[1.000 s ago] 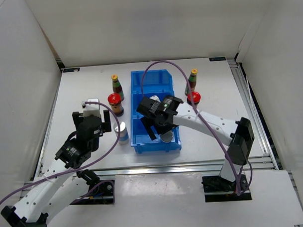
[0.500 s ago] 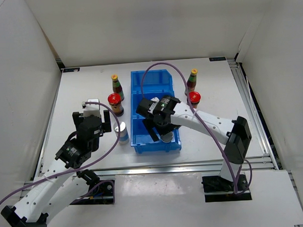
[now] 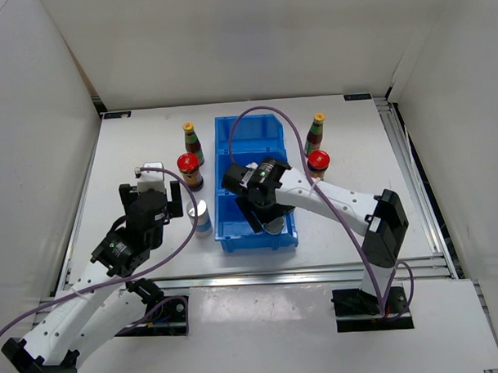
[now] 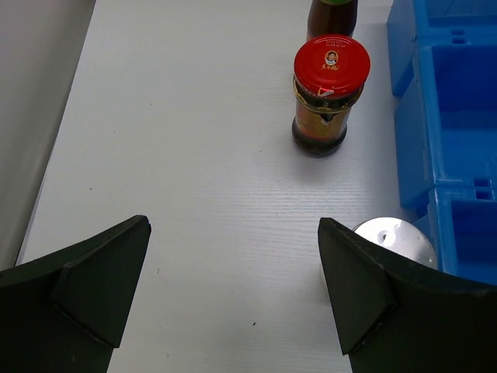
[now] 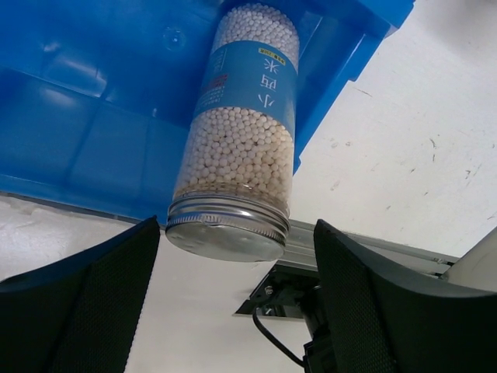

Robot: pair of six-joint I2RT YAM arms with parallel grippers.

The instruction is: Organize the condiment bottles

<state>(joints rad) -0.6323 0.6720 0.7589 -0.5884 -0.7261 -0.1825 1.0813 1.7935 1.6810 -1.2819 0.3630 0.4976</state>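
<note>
A white-blue silver-topped bottle (image 5: 242, 116) stands in the near compartment of the blue bin (image 3: 254, 145). My right gripper (image 5: 237, 233) is open just above it, its fingers either side of the silver lid (image 5: 227, 231) and not touching it; it also shows in the top view (image 3: 262, 212). The second silver-topped bottle (image 3: 200, 217) stands left of the bin, beside my open, empty left gripper (image 3: 172, 201). A red-lidded jar (image 4: 330, 93) and a slim yellow-capped bottle (image 3: 192, 142) stand behind it. Another slim bottle (image 3: 315, 133) and red-lidded jar (image 3: 318, 162) stand right of the bin.
The bin's middle and far compartments (image 3: 249, 131) hold nothing I can see. A purple cable (image 3: 267, 108) arcs over the bin. White walls close the table on three sides. A metal rail (image 3: 260, 276) runs along the near edge.
My right gripper has sunk a little over the bin's near compartment. The left arm and the bottles on the table have not moved.
</note>
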